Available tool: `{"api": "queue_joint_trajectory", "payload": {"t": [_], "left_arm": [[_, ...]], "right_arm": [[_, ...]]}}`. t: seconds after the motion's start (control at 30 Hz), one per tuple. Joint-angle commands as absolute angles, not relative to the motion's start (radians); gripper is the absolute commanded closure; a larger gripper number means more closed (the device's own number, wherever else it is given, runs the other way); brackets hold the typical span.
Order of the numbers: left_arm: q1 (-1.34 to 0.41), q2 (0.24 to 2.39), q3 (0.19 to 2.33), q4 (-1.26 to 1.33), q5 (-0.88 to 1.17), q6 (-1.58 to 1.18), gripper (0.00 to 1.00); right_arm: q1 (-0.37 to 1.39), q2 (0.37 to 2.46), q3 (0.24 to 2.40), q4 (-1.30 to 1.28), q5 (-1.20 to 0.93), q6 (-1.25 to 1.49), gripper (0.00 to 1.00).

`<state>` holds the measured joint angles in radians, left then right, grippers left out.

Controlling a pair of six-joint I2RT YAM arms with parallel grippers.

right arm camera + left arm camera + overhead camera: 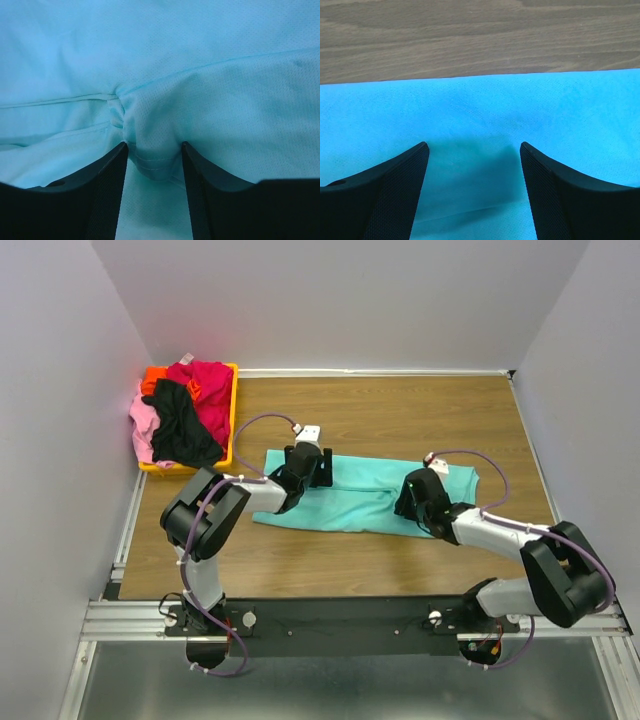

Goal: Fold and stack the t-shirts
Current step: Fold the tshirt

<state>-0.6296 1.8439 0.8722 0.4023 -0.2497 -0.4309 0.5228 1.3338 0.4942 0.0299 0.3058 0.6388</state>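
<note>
The turquoise t-shirt (360,495) lies on the wooden table as a long flat strip. My left gripper (311,472) is at its far left part. In the left wrist view this gripper (472,145) is open, its fingers (395,190) resting on flat turquoise cloth (480,110) just short of the shirt's far edge. My right gripper (413,498) is on the shirt's right part. In the right wrist view it (152,145) is part open around a bunched fold of hem (152,162), and the cloth puckers beyond it. The magenta-red (207,390), black (180,428), pink (143,425) and orange (154,377) shirts lie heaped in the bin.
The yellow-orange plastic bin (235,410) stands at the table's far left corner. White walls close in the table on the left, back and right. Bare wood (400,410) shows behind the shirt and bare wood (330,565) in front of it.
</note>
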Motion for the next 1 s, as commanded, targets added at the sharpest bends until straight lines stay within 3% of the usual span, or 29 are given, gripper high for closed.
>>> {"api": "queue_joint_trajectory", "payload": {"t": [0.0, 0.33, 0.7, 0.97], "left_arm": [[-0.624, 1.842, 0.824, 0.396, -0.278, -0.446, 0.18], [-0.624, 1.764, 0.736, 0.396, -0.325, -0.472, 0.18], [-0.626, 1.736, 0.655, 0.417, -0.310, -0.505, 0.18], [-0.626, 1.648, 0.638, 0.426, -0.292, -0.499, 0.18]], "right_arm": [[0.529, 1.411, 0.526, 0.031, 0.304, 0.664, 0.44], [0.476, 1.574, 0.667, 0.032, 0.311, 0.620, 0.39], [0.382, 1.791, 0.916, 0.031, 0.242, 0.488, 0.24], [0.383, 1.700, 0.922, 0.025, 0.143, 0.463, 0.18]]}}
